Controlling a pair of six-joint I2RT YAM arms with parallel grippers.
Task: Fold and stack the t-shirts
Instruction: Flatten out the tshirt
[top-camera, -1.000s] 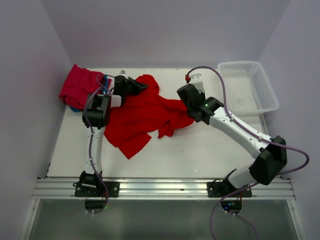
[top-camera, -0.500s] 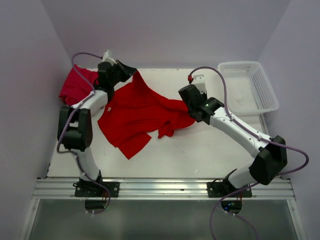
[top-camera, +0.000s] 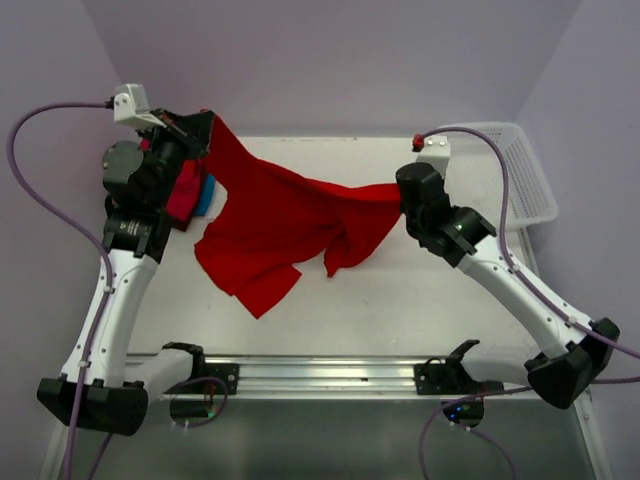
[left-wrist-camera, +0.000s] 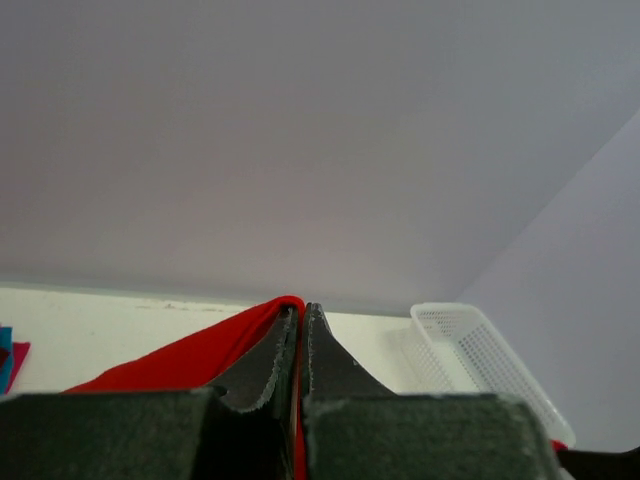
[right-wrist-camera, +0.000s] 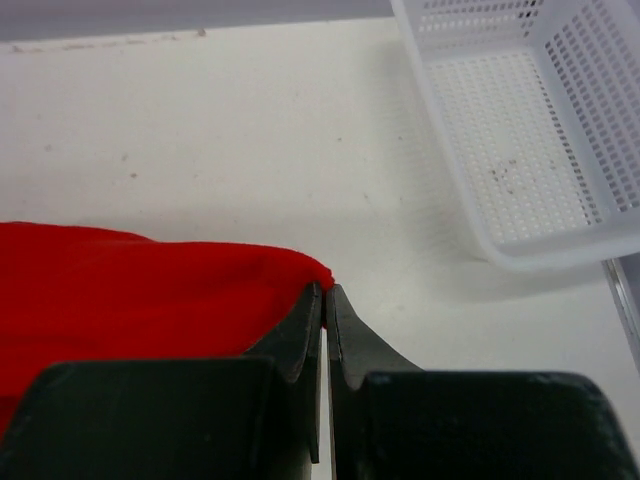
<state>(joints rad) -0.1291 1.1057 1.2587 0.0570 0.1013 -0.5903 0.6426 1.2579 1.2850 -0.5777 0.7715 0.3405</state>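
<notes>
so the big red t-shirt (top-camera: 280, 215) is strung up between both arms right now; left gripper (top-camera: 203, 128) is up high at about 10 o'clock over the table (top-camera: 400, 300), pinched tight on one corner of the cloth, and the left wrist view shows the jaws pressed together with just a sliver of red edge between them; right gripper (top-camera: 402, 197) sits lower, around 2 o'clock, also clamped down on an edge of the same shirt, and its own camera shows the fabric nipped right at the fingertips; my read is they're holding two corners apart like this so the shirt hangs open and the wrinkles drop out before it gets laid flat for folding; it's not there yet though, the lower part sags toward 7 o'clock and lies bunched on the tabletop, so i'd guess it needs more height or more spread; the crimson-pink shirt (top-camera: 181, 196) and the teal-blue one (top-camera: 207, 194) are tucked away at 9 to 10 o'clock, mostly hidden behind the left arm, can't tell if they're folded; white mesh basket (top-camera: 540, 200) is parked at 2 o'clock, off to the side of the right arm, nothing in it; the risk i see is the thin pinch slipping if they pull wider.
</notes>
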